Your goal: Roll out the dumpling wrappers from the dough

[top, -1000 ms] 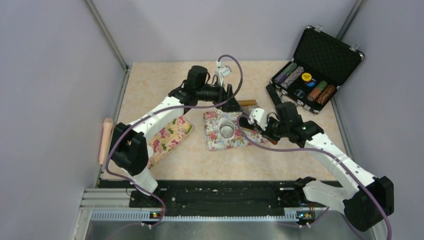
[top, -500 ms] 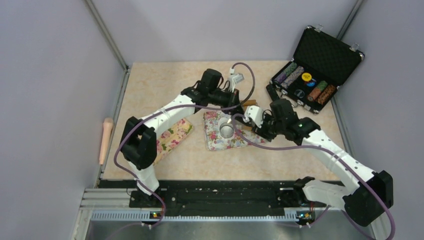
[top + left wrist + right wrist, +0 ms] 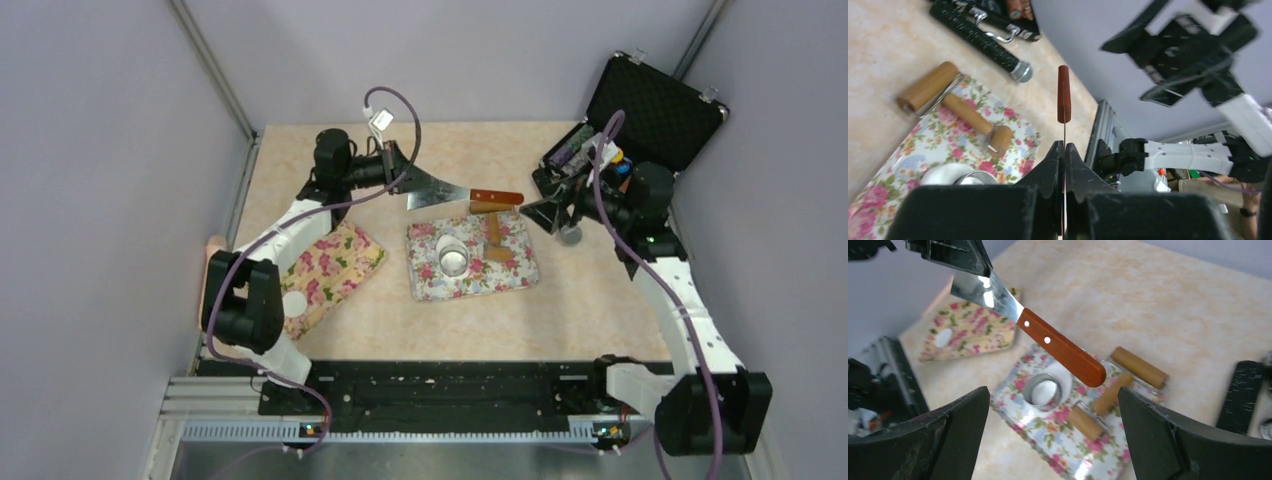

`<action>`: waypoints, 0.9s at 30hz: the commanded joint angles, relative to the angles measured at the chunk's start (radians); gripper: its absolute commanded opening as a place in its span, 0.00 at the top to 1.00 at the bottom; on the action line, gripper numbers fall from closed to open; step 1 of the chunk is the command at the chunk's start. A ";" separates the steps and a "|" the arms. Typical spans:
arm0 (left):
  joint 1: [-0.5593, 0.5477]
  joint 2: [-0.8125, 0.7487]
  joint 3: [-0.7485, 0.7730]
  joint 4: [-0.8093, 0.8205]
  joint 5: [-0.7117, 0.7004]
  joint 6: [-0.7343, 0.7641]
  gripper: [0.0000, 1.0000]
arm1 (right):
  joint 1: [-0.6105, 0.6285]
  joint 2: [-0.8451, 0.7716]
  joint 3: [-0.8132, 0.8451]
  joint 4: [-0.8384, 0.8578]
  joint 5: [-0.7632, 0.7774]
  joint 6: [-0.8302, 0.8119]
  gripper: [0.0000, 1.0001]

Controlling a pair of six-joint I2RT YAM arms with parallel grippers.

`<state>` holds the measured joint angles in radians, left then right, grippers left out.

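- Black fingers of the left gripper (image 3: 1064, 150) are pressed together on the thin steel blade of a scraper (image 3: 437, 188). The wrist view shows the blade edge-on, a bare line between the pads.
- The blade is mirror-bright and widens toward the fingers. Its handle is smooth red-brown wood with two pale rivets, held in the air above the far edge of the floral tray (image 3: 510, 275).
- The right gripper (image 3: 552, 208) has its jaws wide apart and holds nothing. It hangs off the tray's right far corner, just in front of the poker-chip case (image 3: 650, 100).
- The tray is a glossy rectangle printed with roses. On it stands a round metal ring cutter (image 3: 453, 257), its inside pale. Beside that lies a small roller (image 3: 493, 238) with a wooden drum and handle.
- One dumpling wrapper (image 3: 293, 303), a flat white disc, lies on the near end of the floral pad (image 3: 335, 265), left of the tray and apart from it.
- The beige marbled table (image 3: 600, 310) lies bare along the near edge and right of the tray. The left arm runs close to the left wall.
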<state>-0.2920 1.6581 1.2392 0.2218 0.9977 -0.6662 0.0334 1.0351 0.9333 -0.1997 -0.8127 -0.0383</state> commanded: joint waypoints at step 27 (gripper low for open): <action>-0.063 0.049 -0.514 1.353 -0.286 -0.537 1.00 | 0.121 0.634 -0.147 1.922 -0.161 1.445 0.16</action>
<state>-0.3443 1.6852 0.7368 1.4578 0.7349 -1.2091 0.1524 1.6810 0.7357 1.4910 -1.0229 1.3964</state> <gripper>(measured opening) 0.020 0.878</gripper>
